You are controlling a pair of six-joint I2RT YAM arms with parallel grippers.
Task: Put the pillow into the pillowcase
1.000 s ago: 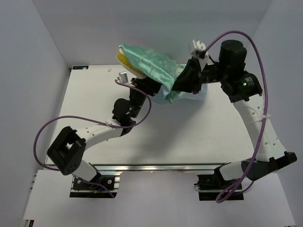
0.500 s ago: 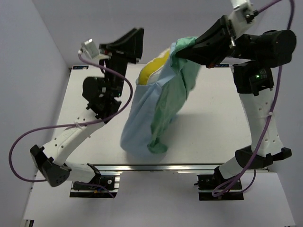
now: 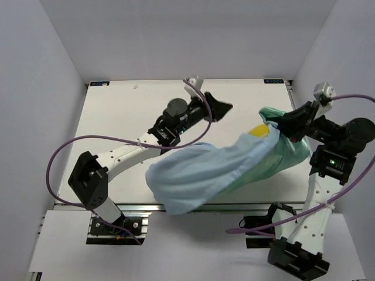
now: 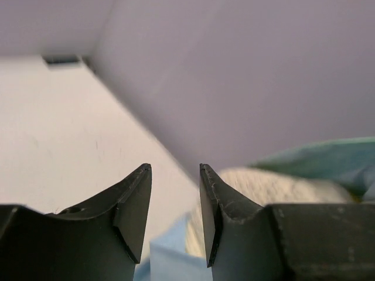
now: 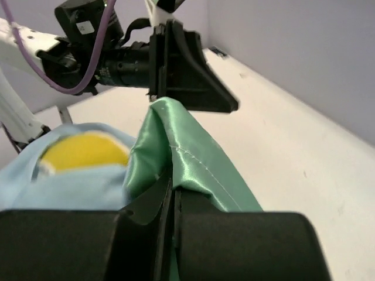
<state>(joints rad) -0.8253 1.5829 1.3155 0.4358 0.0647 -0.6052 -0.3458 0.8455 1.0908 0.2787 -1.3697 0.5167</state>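
Left hand [image 3: 222, 108]: jaws parted, empty, above the counter [image 3: 117, 117], seemingly free to regrip. Pillowcase [image 3: 199, 175]: blue sack slung rightward, pillow [image 3: 258, 130] mostly inside, yellow corner showing at its mouth. Right hand [image 3: 287, 124]: clamped on the mint-green hem, probably held high so the pillow slides deeper.
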